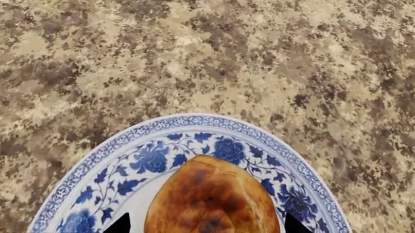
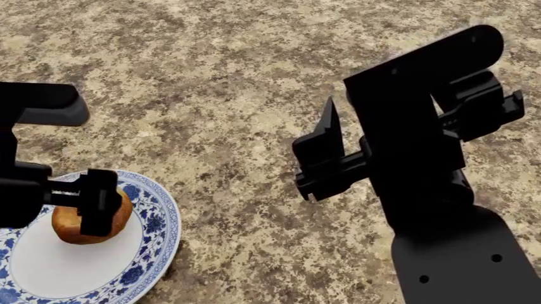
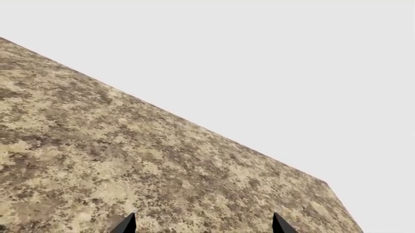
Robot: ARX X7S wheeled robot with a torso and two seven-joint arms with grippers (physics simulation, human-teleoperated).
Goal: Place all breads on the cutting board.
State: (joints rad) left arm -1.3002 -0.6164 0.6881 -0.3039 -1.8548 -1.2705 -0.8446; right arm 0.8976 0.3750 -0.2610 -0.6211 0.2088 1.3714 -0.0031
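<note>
Granite counter point(image 3: 129, 165) and a plain pale area beyond it fill the right wrist view; roll point(image 1: 211, 199) shows elsewhere.

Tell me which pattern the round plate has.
Blue floral on white plate, clearest in the left wrist view.

Left gripper point(image 2: 91, 209) low; right gripper point(image 2: 325, 158) raised, jaws apart.

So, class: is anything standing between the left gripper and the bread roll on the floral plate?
Nothing visible does. The left gripper already sits around the roll on the floral plate, a fingertip showing on each side of it in the left wrist view. Whether the fingers touch the roll cannot be told.
</note>
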